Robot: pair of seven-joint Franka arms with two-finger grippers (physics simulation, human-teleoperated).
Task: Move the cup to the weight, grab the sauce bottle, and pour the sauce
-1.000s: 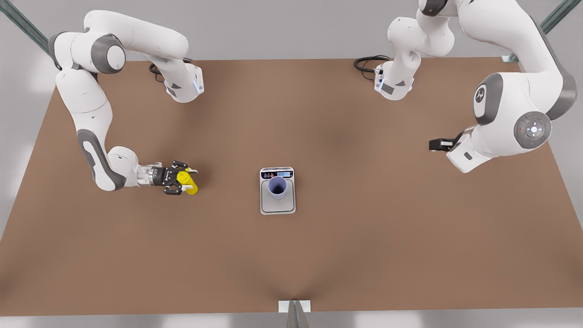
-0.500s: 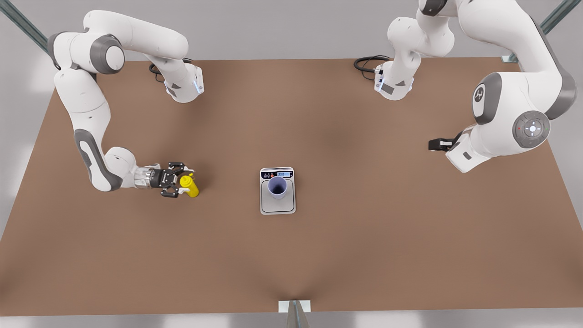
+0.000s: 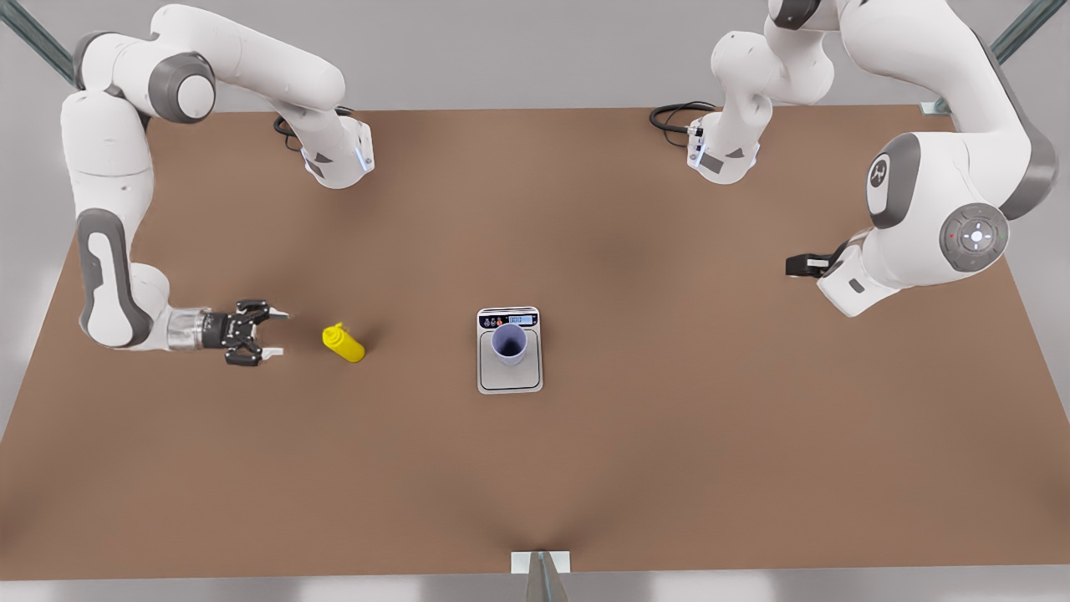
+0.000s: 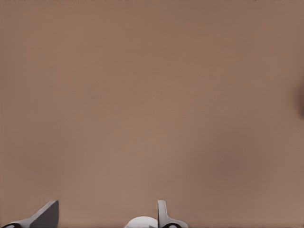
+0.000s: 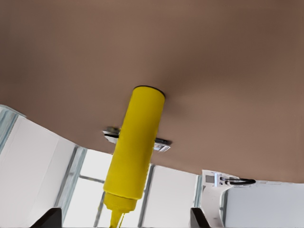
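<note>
Cup [image 3: 509,343]: we record one lavender-blue tumbler, upright on the weight [image 3: 510,374], toward the display end of the plate. We see a dark interior and cannot tell whether it holds anything.

Weight: flat silver-grey scale near the middle of the brown table [image 3: 669,435], display strip at the far end.

Sauce bottle [image 3: 343,343]: yellow, standing free on the table at the front view's left of the weight and well apart from it. In the right wrist view the bottle [image 5: 137,147] stands ahead of the fingers, with the weight [image 5: 161,144] behind it.

Right gripper [image 3: 269,334]: low over the table beside the bottle, fingers spread apart, holding nothing, not touching the bottle.

Left gripper [image 4: 107,214]: we log its fingertips apart over bare table [image 4: 152,95]; this arm waits at the front view's right.

Nothing lies between bottle and weight.
</note>
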